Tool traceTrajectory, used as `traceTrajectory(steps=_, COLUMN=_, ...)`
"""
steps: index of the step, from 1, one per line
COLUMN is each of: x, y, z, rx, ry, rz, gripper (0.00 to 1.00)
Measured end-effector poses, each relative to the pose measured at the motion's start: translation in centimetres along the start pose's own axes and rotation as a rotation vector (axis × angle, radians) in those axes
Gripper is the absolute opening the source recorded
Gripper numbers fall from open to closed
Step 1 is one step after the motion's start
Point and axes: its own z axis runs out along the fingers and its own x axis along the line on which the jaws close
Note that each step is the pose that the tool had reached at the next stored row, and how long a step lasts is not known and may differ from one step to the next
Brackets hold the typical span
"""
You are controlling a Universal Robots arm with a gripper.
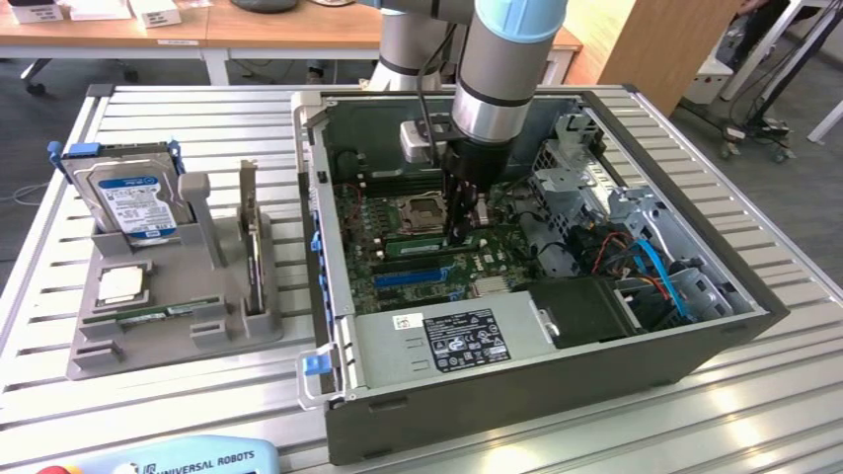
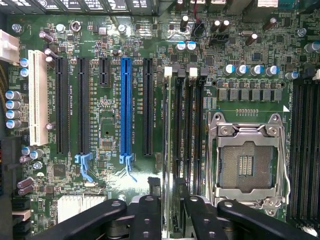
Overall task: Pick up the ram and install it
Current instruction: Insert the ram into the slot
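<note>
The ram (image 2: 174, 140) stands on edge in one of the memory slots of the motherboard (image 2: 107, 125), between the expansion slots and the empty processor socket (image 2: 247, 162). My gripper (image 2: 171, 190) reaches down into the open computer case (image 1: 527, 385). Its two black fingers (image 2: 149, 210) stand apart on either side of the stick's near end. In the exterior view the gripper (image 1: 464, 229) is low over the board, at one end of the green ram (image 1: 417, 239).
On the exterior view's left a grey fixture (image 1: 172, 331) holds a blue-labelled hard drive (image 1: 132, 202), a silver processor chip (image 1: 118, 284), a flat green stick (image 1: 165, 314) and an upright card (image 1: 249, 237). Drive cages and cables (image 1: 633, 267) crowd the case's right side.
</note>
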Motion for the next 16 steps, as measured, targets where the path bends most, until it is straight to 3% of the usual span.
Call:
traceTrajectory(steps=9, x=0.0, y=0.0, z=-0.28, rx=0.0, ry=0.0, rz=0.0, gripper=0.25)
traceTrajectory(steps=16, x=0.0, y=0.03, z=-2.2, rx=0.0, ry=-0.0004, rz=0.0, gripper=0.25)
